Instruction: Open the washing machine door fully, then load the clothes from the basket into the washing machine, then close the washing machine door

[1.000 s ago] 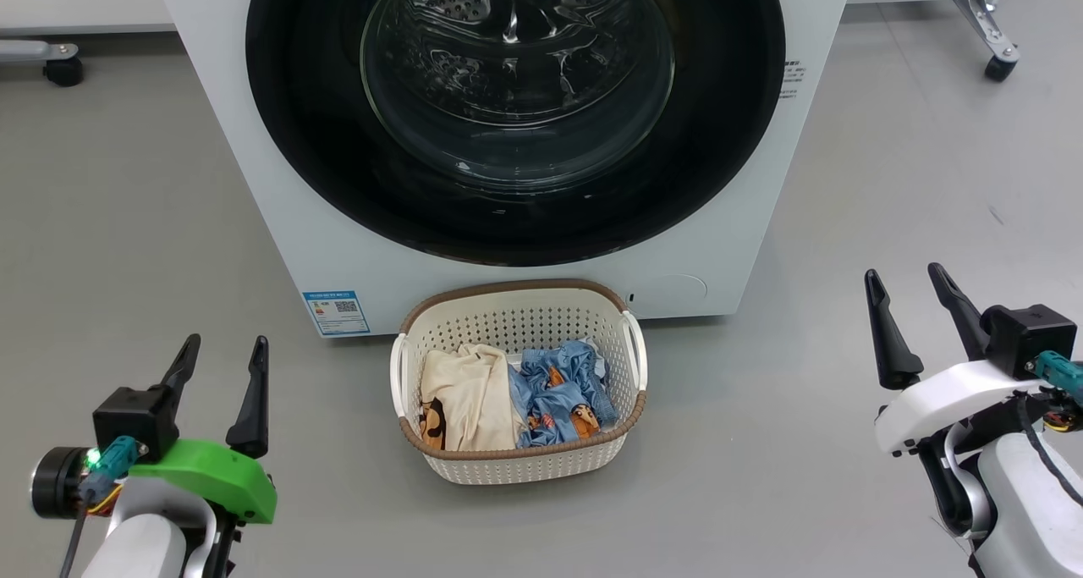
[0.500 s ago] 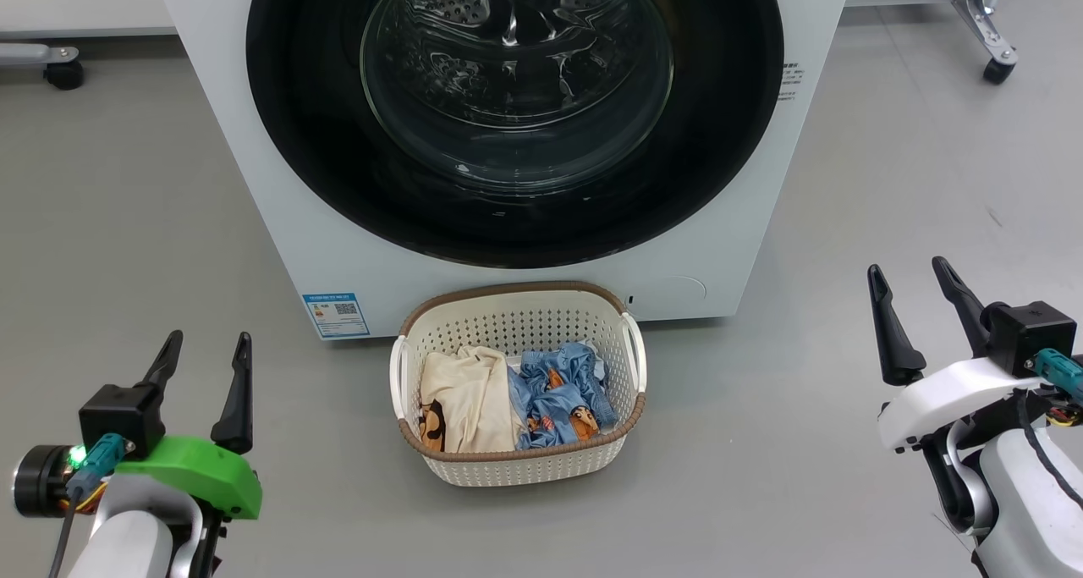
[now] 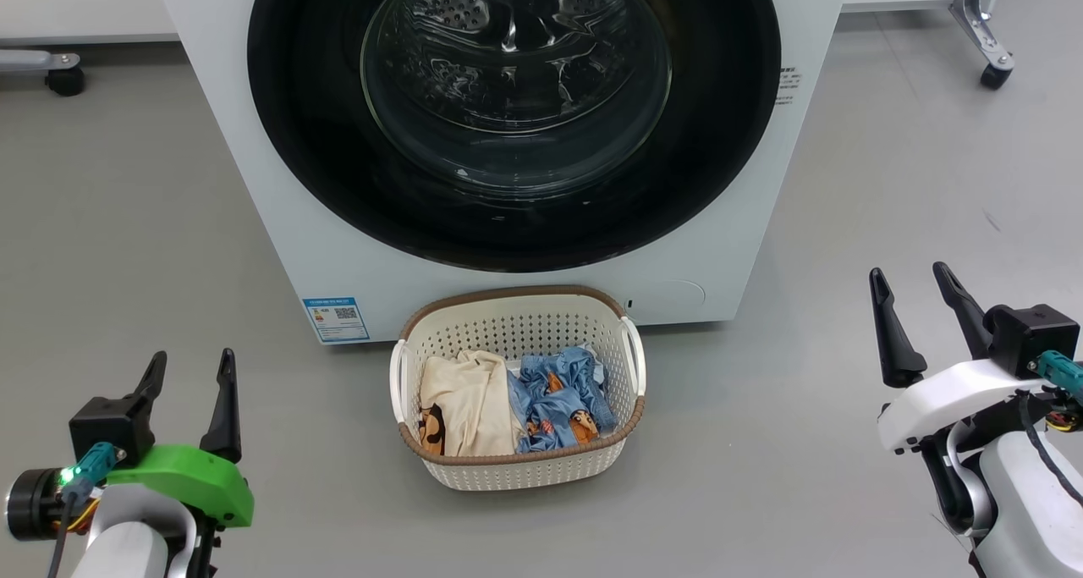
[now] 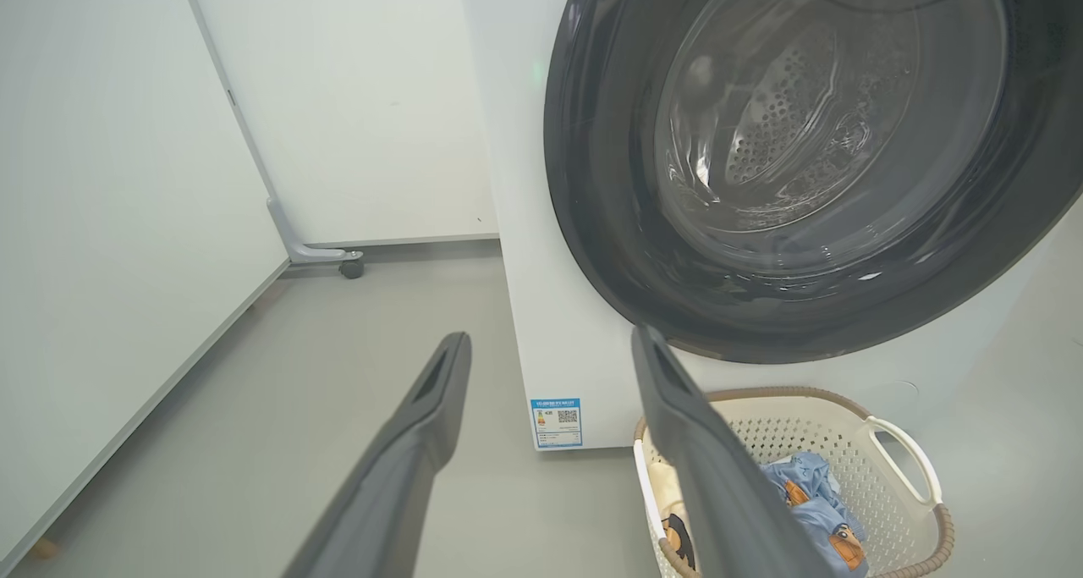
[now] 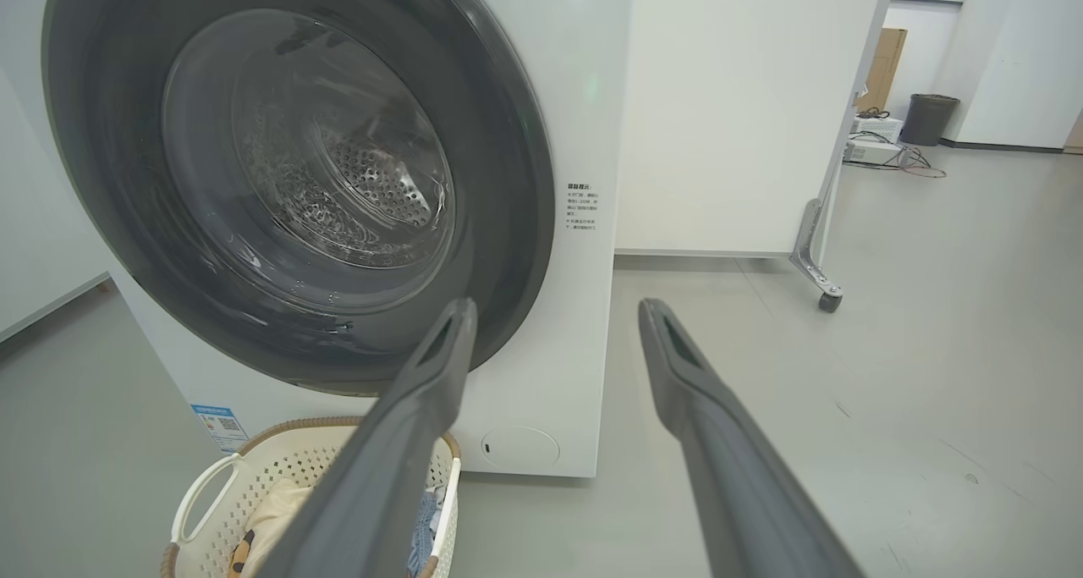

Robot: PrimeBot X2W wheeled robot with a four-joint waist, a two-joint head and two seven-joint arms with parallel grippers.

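Observation:
The white washing machine [image 3: 279, 222] fills the top of the head view, its black-rimmed glass door [image 3: 321, 163] shut flat against the front. On the floor just before it stands the cream basket [image 3: 516, 472], holding the clothes: a cream garment [image 3: 465, 400] on the left and light blue ones [image 3: 563, 400] on the right. My left gripper [image 3: 193, 358] is open and empty at the lower left, well left of the basket. At the right, my right gripper [image 3: 908, 273] is open too, with nothing in it. In the wrist views the left gripper [image 4: 550, 338] and right gripper [image 5: 558, 307] point toward the machine's side edges.
A blue label sticker [image 3: 336, 318] sits low on the machine's front left. White panels on caster feet [image 3: 63, 79] [image 3: 994, 74] stand behind on both sides. A dark bin [image 5: 929, 117] and boxes are far off to the right. Grey floor surrounds the basket.
My left gripper has drawn back toward the lower left, still open. The head view has tilted slightly, shifting the scene down a little. The right gripper has barely moved.

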